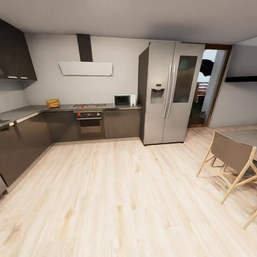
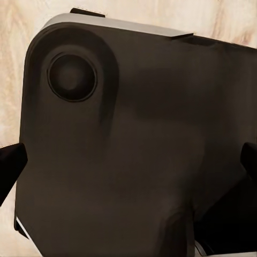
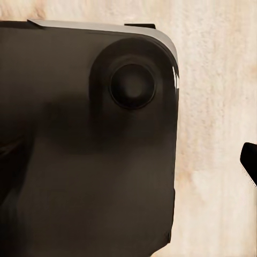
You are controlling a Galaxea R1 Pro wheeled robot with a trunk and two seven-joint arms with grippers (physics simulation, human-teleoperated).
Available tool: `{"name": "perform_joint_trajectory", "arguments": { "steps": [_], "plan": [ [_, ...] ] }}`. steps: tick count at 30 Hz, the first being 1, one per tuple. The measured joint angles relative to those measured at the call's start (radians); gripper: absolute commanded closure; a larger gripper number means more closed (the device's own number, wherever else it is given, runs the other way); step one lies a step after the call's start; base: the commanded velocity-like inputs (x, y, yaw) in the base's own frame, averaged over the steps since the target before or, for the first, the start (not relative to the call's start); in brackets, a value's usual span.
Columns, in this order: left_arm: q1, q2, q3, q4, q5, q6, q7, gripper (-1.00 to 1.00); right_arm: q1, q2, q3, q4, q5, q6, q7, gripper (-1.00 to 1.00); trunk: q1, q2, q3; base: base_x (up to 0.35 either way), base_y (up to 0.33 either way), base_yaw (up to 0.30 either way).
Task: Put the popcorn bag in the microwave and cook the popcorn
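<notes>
Across the wood floor, the kitchen's back wall is in the head view. The mustard-yellow popcorn bag [image 1: 53, 102] sits on the dark grey countertop [image 1: 32, 109] near the corner, left of the gas hob. The pale blue microwave [image 1: 124, 100] stands on the same countertop beside the fridge, its door closed. Both are far from me. In the left wrist view my left gripper [image 2: 128, 160] hangs open over my dark base, a fingertip [image 2: 9, 167] at each side edge. My right gripper [image 3: 128, 155] also looks open, with one fingertip [image 3: 249, 160] at the frame's edge.
A steel hob [image 1: 89, 105] and built-in oven [image 1: 89, 125] sit between bag and microwave. A tall silver fridge [image 1: 169, 92] stands right of the counter. A wooden chair [image 1: 232, 160] and grey table [image 1: 246, 135] are at the right. Dark cabinets [image 1: 21, 146] run along the left.
</notes>
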Motion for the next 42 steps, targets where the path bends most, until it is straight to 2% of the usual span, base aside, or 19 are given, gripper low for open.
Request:
{"name": "perform_joint_trajectory", "arguments": {
  "steps": [15,19,42],
  "plan": [
    [0.000,-0.002,-0.001,0.001,0.000,0.000,0.000,-1.00,0.000,-0.002,0.000,0.000,0.000,0.001,0.000,-1.00,0.000,0.000,0.000,0.000,0.000,0.274],
    [0.000,-0.001,-0.001,0.000,0.000,0.001,0.000,-1.00,0.000,-0.002,0.000,0.000,0.000,0.001,0.000,-1.00,0.000,0.000,0.000,0.045,0.000,0.111],
    [0.000,0.001,-0.003,0.000,0.001,0.010,-0.001,-1.00,0.000,-0.003,0.002,0.000,0.004,0.003,0.001,-1.00,-0.001,0.000,0.000,0.312,0.000,0.002]
  ]
}}
